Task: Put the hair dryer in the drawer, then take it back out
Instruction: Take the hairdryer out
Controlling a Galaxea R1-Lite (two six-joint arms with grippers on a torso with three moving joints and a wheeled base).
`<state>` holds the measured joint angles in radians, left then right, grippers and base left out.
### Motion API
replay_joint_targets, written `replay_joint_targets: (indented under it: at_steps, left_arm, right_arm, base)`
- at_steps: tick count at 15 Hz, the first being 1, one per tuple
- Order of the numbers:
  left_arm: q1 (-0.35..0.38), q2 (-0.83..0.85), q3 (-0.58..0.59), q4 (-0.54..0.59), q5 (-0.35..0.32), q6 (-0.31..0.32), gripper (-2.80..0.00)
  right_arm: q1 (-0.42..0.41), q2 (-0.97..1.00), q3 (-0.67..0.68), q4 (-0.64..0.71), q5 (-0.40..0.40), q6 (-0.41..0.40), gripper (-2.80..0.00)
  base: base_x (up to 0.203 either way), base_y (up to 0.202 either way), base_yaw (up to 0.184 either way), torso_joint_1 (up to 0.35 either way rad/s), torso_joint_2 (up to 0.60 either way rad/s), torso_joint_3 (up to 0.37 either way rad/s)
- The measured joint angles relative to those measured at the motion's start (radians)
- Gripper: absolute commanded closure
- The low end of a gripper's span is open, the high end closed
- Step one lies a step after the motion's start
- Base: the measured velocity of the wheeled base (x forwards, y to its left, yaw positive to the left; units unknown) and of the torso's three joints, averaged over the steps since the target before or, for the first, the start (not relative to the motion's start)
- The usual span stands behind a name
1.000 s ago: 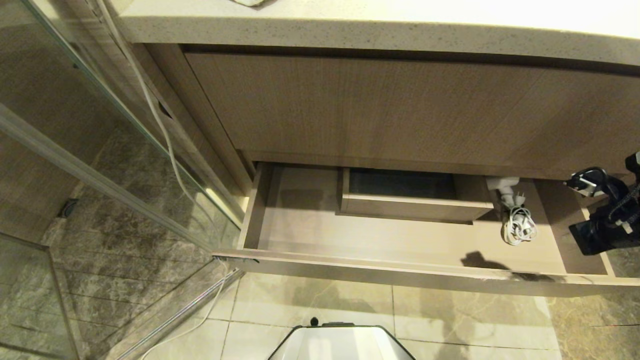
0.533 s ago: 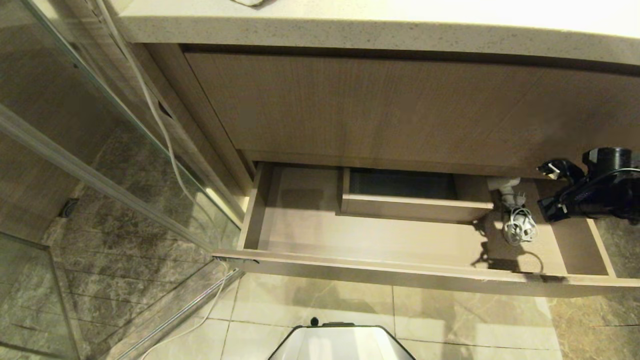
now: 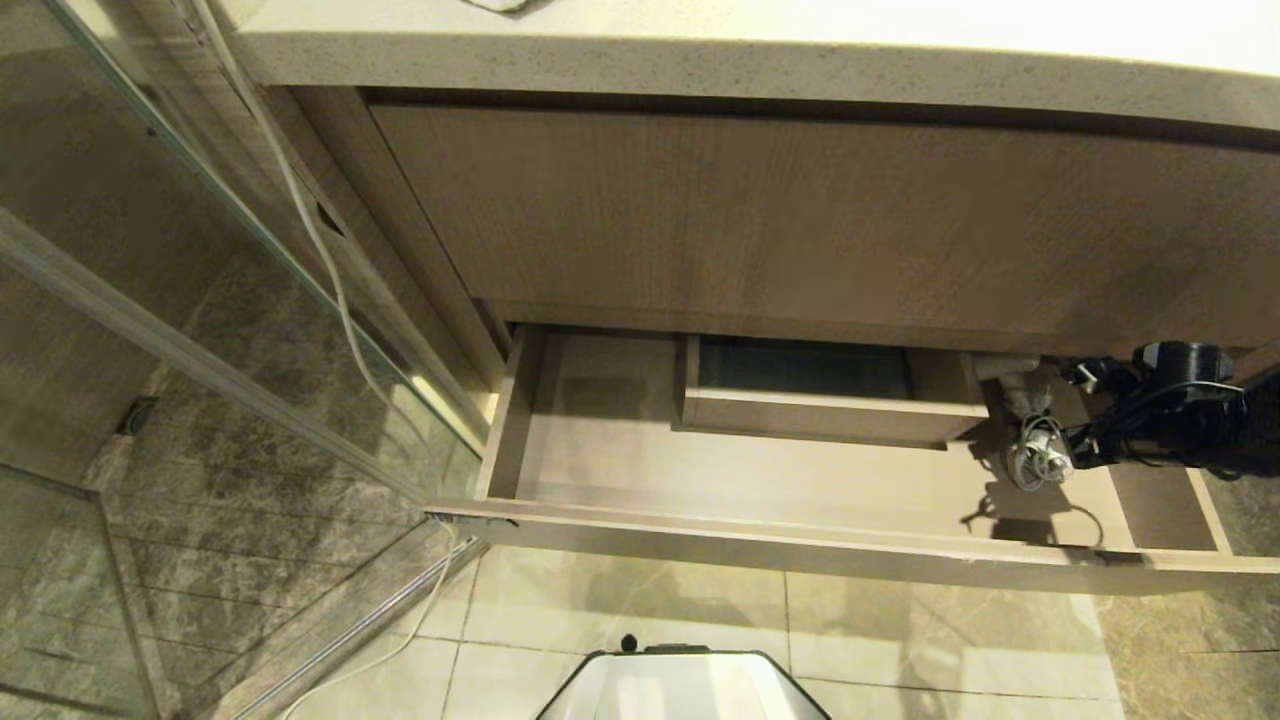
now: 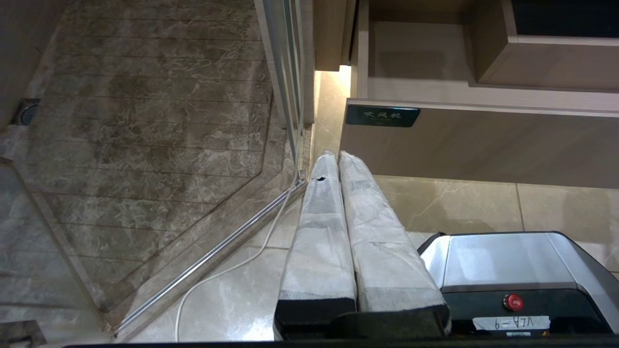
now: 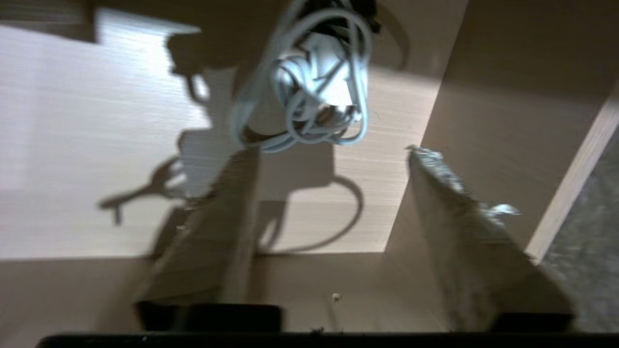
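Drawer [image 3: 800, 545] open, one hair dryer [image 3: 1030, 440] — inside

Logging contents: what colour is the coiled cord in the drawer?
White; the cord shows best in the right wrist view, bundled on the drawer floor.

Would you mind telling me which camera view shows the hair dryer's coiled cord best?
The right wrist view: the cord lies large just beyond the open right gripper, its white loops distinct. The head view shows the cord only as a small bundle at the drawer's right end. The left wrist view does not show it.
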<state>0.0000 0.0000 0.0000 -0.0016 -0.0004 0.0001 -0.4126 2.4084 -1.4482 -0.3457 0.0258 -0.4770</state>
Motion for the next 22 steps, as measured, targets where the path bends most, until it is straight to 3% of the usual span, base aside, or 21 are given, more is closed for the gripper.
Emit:
replay_joint_targets:
  at_steps: [5, 12, 21, 22]
  left_arm:
    - [0.000, 0.000, 0.000, 0.000, 0.000, 0.000, 0.00]
    - [0.000, 0.000, 0.000, 0.000, 0.000, 0.000, 0.00]
    - [0.000, 0.000, 0.000, 0.000, 0.000, 0.000, 0.00]
    - [0.000, 0.000, 0.000, 0.000, 0.000, 0.000, 0.00]
  right_arm:
    - [-0.004, 0.109, -0.083, -0.139, 0.002, 0.049, -2.80]
    - [0.022, 0.259, -0.258, -0.154, 0.009, 0.187, -2.80]
    - [0.016, 0.417, -0.417, -0.144, 0.080, 0.193, -2.80]
    - [0.013, 0.428, -0.420, -0.155, 0.082, 0.189, 0.00]
  base:
    - [0.000, 0.000, 0.000, 0.000, 0.00, 0.000]
    - [0.000, 0.000, 0.000, 0.000, 0.00, 0.000]
    - [0.000, 0.000, 0.000, 0.000, 0.00, 0.000]
    - [0.000, 0.000, 0.000, 0.000, 0.00, 0.000]
